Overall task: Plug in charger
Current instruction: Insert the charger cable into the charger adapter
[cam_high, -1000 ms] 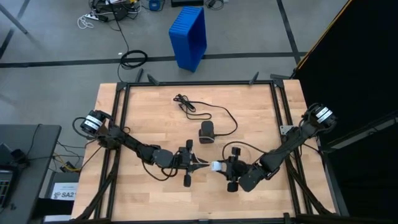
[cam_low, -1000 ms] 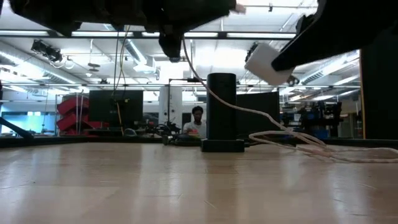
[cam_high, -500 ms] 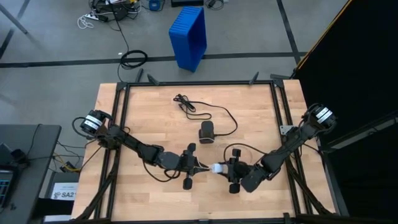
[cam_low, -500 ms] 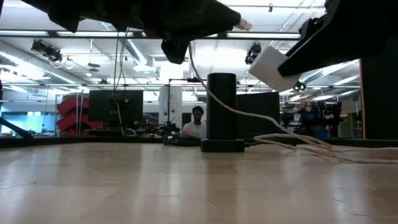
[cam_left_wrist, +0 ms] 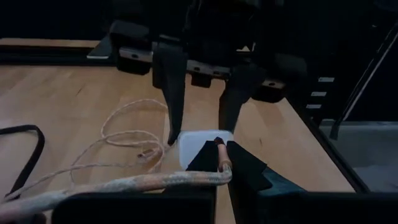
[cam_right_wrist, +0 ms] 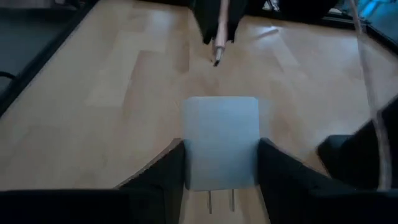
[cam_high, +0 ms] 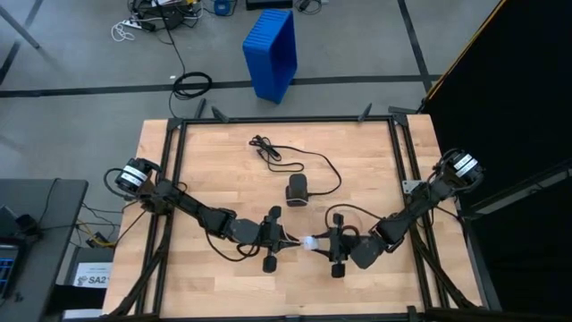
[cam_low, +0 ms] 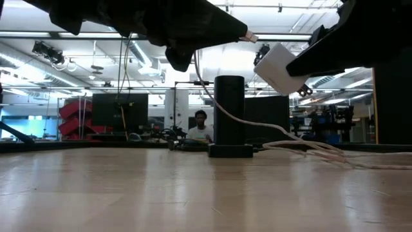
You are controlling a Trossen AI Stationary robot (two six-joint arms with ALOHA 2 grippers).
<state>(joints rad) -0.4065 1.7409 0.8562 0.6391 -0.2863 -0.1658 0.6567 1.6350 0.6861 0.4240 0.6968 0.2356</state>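
Note:
A white charger block (cam_high: 309,241) hangs above the table's near middle, with my right gripper (cam_high: 322,243) shut on it. Its flat face (cam_right_wrist: 222,134) points at the cable's plug tip (cam_right_wrist: 216,55); its prongs (cam_right_wrist: 221,200) point back at my wrist. My left gripper (cam_high: 284,240) is shut on the pale braided cable (cam_left_wrist: 155,182). The plug tip (cam_low: 251,37) stands a short gap from the charger (cam_low: 281,67), apart from it. The cable droops from the gripper, and its slack loops (cam_left_wrist: 124,140) lie on the wood. My left gripper pinches the cable just behind its plug end (cam_left_wrist: 222,167) between its two fingers, coming nearly level from the table's left. The plug tip (cam_left_wrist: 217,142) sticks out past the fingertips. Behind the hold the cable hangs slack. My right gripper pinches the charger's two opposite sides (cam_right_wrist: 188,163) between its two fingers, reaching from the table's right and slanting a little down. The block is lifted clear of the table, tilted, its face turned toward the table's left.
A black cylinder on a flat base (cam_high: 298,190) stands just beyond the grippers, with a black cord (cam_high: 295,159) running to the far left of it. Black frame rails (cam_high: 286,119) border the table. A blue crate (cam_high: 272,52) lies on the floor beyond the far edge.
My left gripper has tipped, so the plug tip has come down to the height of the charger's upper edge and points toward it. The charger in my right gripper has kept roughly where it was.

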